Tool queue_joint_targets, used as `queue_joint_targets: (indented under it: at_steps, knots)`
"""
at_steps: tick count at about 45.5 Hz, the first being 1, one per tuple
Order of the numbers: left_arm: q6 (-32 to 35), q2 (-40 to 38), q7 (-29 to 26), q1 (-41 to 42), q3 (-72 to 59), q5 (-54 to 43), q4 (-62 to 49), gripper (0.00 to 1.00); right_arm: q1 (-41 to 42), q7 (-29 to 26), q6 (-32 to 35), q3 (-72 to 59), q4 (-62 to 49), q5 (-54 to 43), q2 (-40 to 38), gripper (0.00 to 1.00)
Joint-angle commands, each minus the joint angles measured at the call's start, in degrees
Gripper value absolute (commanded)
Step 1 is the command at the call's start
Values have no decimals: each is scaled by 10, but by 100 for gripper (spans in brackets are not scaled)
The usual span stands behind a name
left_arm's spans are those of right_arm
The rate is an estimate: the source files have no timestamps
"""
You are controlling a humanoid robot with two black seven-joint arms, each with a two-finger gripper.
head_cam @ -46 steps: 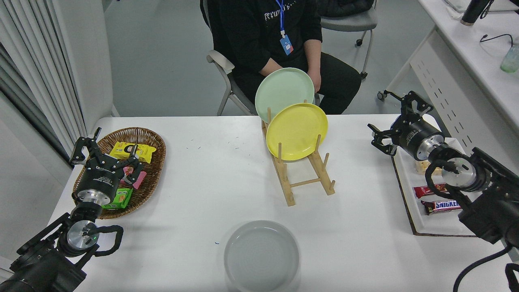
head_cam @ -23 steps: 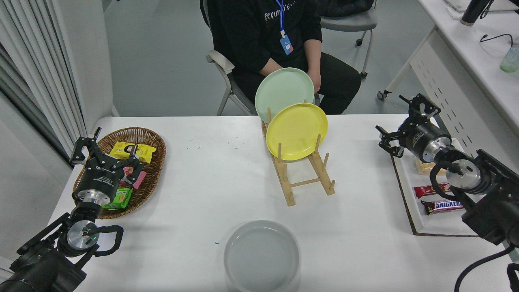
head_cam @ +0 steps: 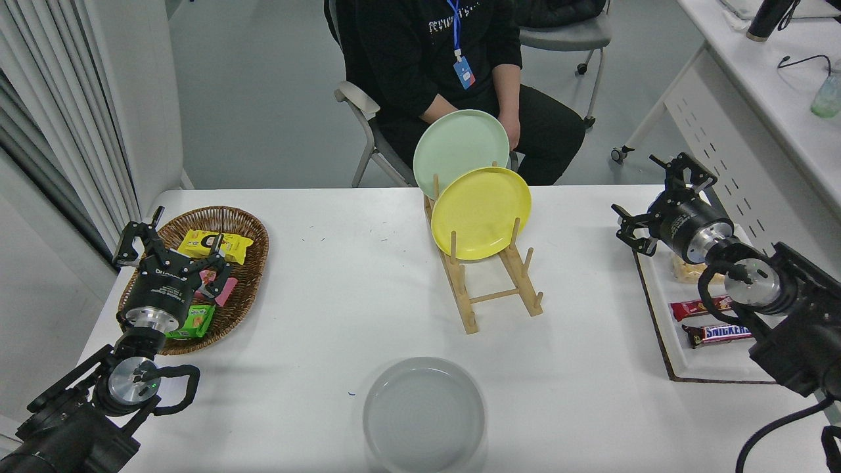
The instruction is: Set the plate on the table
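The light-grey plate lies flat on the white table near its front edge, with nothing touching it. My right gripper is open and empty, raised at the table's right edge over the far end of the white tray, far from the plate. My left gripper is open and empty, parked at the lower left over the wicker basket.
A wooden rack at the table's middle holds a yellow plate and a pale green plate. A wicker basket of snacks is at left. A white tray with candy bars is at right. A person sits at the far side.
My right gripper has drawn back to the right and slightly away from the table's middle. The grey plate and the left arm have not moved.
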Motion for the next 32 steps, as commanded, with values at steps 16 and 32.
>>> queue_joint_targets:
  at_steps: [16,32]
  knots:
    - [0,0,0,1,0,0,0,98,-1,0,11,-4,-5,6,2,100]
    - [0,0,0,0,0,0,0,98,2,0,11,-20,-15,1,-2,99]
